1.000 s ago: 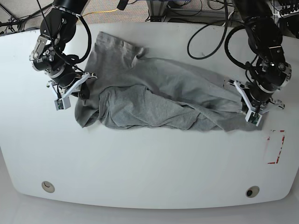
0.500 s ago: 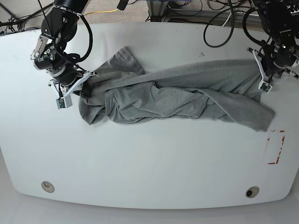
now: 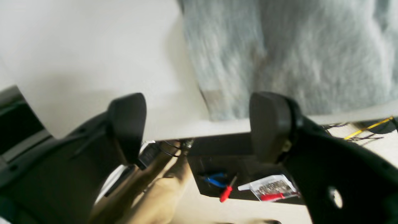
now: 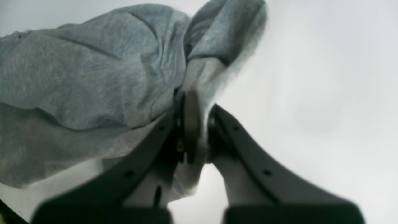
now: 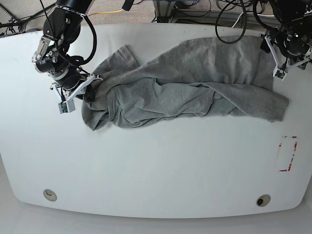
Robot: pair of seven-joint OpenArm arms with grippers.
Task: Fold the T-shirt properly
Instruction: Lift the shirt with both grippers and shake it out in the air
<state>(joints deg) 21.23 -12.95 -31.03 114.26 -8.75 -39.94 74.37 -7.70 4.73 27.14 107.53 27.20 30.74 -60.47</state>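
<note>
The T-shirt [image 5: 185, 95] lay rumpled across the far tabletop [image 5: 156, 170]; your right pincer [image 4: 196, 124] pinched its left edge, your left pincer [image 3: 199, 124] gaped empty, so spreading needed a fresh grip.

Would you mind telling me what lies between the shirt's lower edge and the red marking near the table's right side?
Only bare white table separates the T-shirt from the red marking, as the base view shows.

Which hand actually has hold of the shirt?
The right hand: jaws shut with shirt fabric pinched between them. The left hand is open, nothing between its jaws, by the shirt's edge.
</note>
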